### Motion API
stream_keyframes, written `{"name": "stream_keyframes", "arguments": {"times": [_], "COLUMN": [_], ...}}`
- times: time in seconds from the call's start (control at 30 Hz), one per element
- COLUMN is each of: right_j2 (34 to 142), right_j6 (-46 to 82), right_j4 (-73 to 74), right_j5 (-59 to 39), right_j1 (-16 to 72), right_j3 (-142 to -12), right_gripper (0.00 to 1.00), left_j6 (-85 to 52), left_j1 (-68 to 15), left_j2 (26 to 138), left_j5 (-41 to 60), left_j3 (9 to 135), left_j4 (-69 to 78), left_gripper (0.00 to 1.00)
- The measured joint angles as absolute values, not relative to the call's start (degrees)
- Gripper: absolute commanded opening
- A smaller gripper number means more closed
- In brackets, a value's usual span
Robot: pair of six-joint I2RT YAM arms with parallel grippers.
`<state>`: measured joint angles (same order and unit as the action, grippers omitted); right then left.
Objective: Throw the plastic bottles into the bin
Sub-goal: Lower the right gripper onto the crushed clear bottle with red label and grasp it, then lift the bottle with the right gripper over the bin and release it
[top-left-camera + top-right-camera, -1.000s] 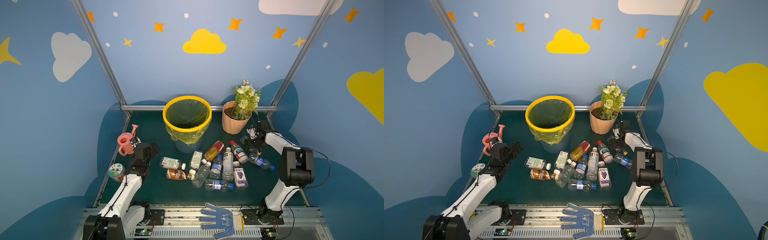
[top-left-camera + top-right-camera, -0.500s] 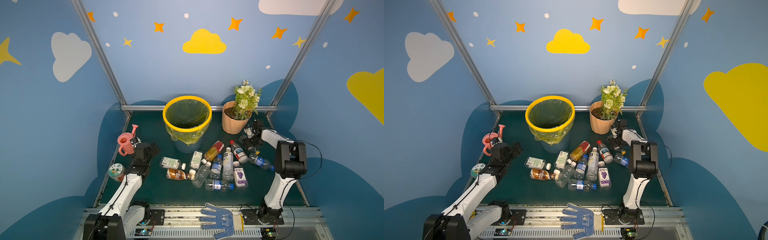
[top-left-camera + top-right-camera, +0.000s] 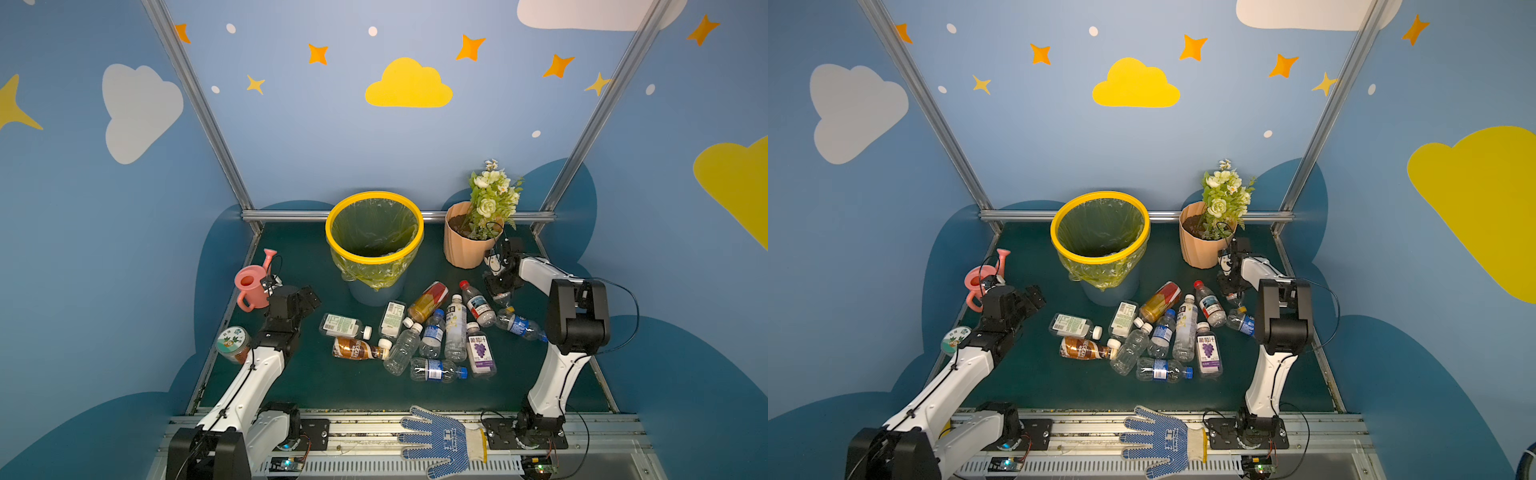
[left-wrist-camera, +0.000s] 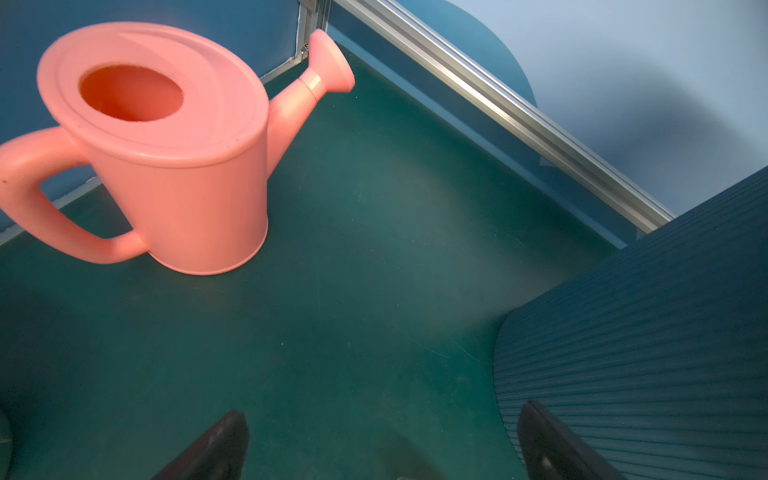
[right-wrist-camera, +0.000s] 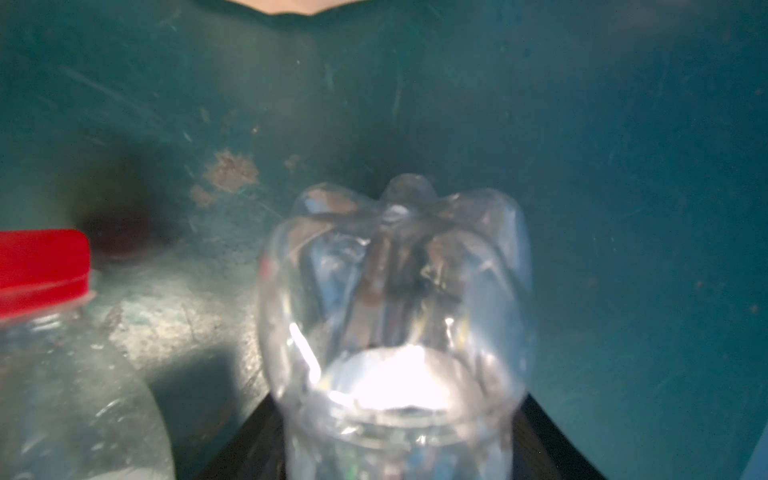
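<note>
Right gripper (image 3: 500, 291) clasps clear bottle (image 5: 395, 291), long axis running out from jaws, base foremost | bin (image 3: 374, 259) at its 10 o'clock in a top view | left gripper (image 3: 309, 297) spread, empty, well apart.

Right claw (image 3: 500, 291): jaws stood wide a second ago and are now drawn in against both sides of a clear bottle (image 5: 395, 307) lying at 2 o'clock on the worktop (image 3: 332, 386). Right elbow (image 3: 577, 316) has swung inward from the 3 o'clock edge toward the bottle pile and sits slightly farther back.
</note>
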<state>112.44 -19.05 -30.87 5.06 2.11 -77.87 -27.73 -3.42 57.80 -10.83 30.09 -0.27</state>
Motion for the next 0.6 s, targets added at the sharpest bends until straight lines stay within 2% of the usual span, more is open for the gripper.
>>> {"name": "stream_keyframes", "arguments": {"times": [0.07, 0.27, 0.6], "right_j2": [111.6, 104.2, 82.1], "right_j6": [-18.9, -16.7, -7.9], "right_j4": [-30.6, -29.3, -19.4], "right_j5": [4.4, 1.8, -9.6], "right_j1": [2.1, 2.1, 1.5], "right_j3": [-77.4, -75.9, -64.8], "right_gripper": [0.55, 0.53, 0.49], "left_j6": [-27.7, -27.7, -28.6], "left_j1": [-3.4, -3.4, -3.4], "left_j2": [57.7, 57.4, 56.4], "left_j5": [-10.9, -11.0, -11.2], "left_j3": [30.1, 30.1, 30.1], "left_j4": [-0.4, -0.7, -2.2], "left_gripper": [1.0, 1.0, 1.0]}}
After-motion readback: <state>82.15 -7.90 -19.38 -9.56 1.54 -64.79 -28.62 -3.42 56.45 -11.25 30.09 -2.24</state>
